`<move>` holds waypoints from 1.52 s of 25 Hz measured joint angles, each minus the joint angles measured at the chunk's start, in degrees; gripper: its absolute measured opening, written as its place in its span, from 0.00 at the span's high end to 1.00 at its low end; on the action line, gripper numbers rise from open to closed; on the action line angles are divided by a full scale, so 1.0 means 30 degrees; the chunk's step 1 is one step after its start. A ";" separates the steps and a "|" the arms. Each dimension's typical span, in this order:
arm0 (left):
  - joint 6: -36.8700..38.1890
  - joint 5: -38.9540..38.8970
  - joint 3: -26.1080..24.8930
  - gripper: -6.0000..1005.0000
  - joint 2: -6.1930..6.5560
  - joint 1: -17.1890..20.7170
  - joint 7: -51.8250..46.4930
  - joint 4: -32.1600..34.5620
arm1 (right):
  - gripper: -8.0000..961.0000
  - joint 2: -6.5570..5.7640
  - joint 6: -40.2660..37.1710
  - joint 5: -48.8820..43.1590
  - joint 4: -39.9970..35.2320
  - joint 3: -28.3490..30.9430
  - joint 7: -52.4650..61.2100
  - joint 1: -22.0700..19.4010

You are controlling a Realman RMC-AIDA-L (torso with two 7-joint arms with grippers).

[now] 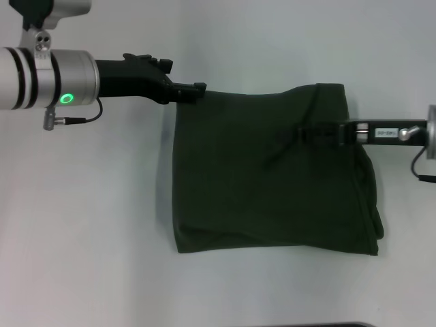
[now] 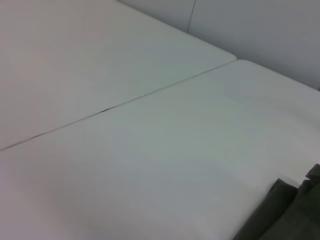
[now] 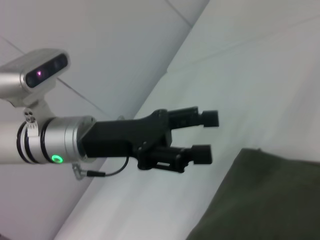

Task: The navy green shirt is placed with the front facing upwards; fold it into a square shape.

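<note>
Shirt: the navy green shirt [image 1: 272,170] lay in the centre-right of the head view, already folded to a rough square, plain green side up, no lettering showing.
Shirt edges: the lower edge ran fairly straight; the right side bulged with stacked layers, and the upper right corner stood up a little.
Left gripper: the left gripper [image 1: 197,88] sat at the shirt's upper left corner, reaching in from the left of the frame. In the right wrist view the left gripper [image 3: 206,137] had its fingers [image 3: 202,154] apart with a clear gap, just short of the cloth edge and holding nothing.
Right gripper: the right gripper [image 1: 310,131] reached in from the right edge of the frame, low over the shirt's upper right part. It was open; dark on dark, I could not tell whether it touched the cloth.
Key relation: the shirt lay right of and below the left gripper, and directly under the right one; the right arm was the nearer to the bulk of the cloth.
Judgement: the fold looked close to done; tidying the bulged right side seemed the remaining job.
Surroundings: the white table [image 1: 88,225] lay bare around the shirt, and a seam [image 2: 105,110] crossed it in the left wrist view.
Obstacles: nothing stood between either gripper and the cloth.
</note>
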 joint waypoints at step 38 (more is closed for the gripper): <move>1.2680 -0.2072 -0.5718 0.10 0.1475 0.4291 0.1005 -0.0278 | 0.04 0.0600 -0.3759 -0.0172 -0.0145 -0.0726 -0.6732 -0.0911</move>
